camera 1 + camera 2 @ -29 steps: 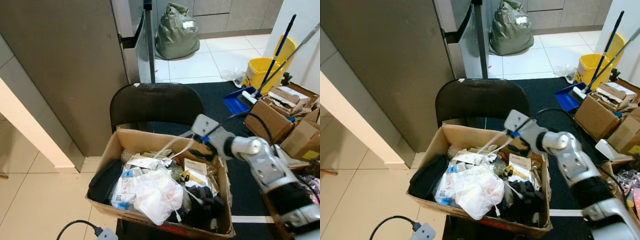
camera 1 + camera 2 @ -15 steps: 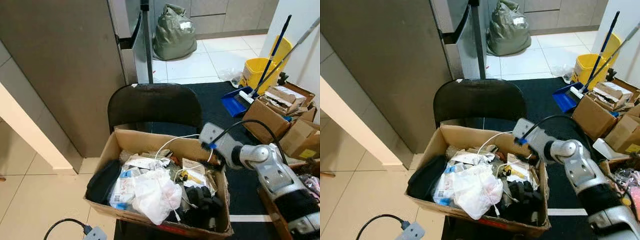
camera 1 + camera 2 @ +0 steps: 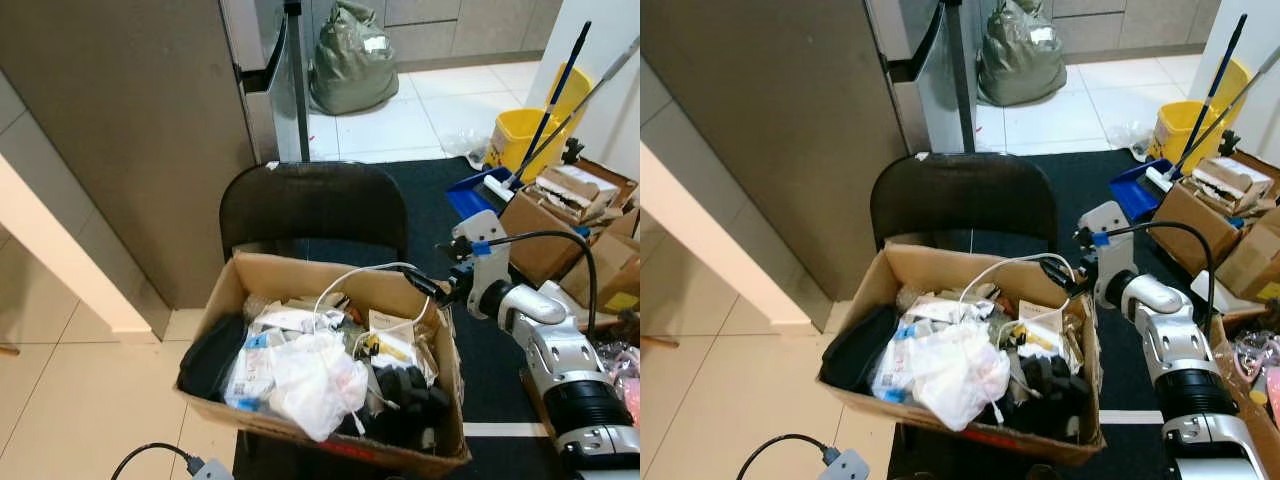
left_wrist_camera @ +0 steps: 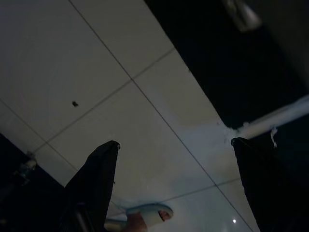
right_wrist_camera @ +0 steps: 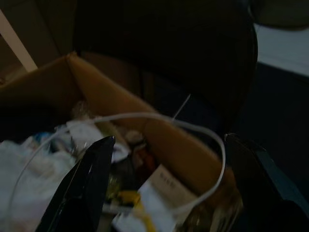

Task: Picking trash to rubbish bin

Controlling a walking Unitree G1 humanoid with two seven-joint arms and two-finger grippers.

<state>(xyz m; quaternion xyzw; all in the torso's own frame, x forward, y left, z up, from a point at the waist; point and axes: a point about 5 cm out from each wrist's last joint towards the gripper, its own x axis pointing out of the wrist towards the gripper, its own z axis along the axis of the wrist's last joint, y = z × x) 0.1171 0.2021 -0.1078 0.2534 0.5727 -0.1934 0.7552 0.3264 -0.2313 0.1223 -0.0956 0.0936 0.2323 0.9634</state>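
Cardboard box (image 3: 250,285) already brims with trash; our right pincer (image 3: 424,285), spread wide, hovers by its white cable (image 3: 352,276).

The head views are evenly lit and sharp, with soft glare seen on the white floor tiles (image 3: 400,125) at the upper centre. A shadow is cast beneath the cardboard box (image 3: 300,280). Both wrist views are dim and grainy; the black fingers (image 5: 87,188) at the lower edges are rendered as dark, fairly clear-edged silhouettes.
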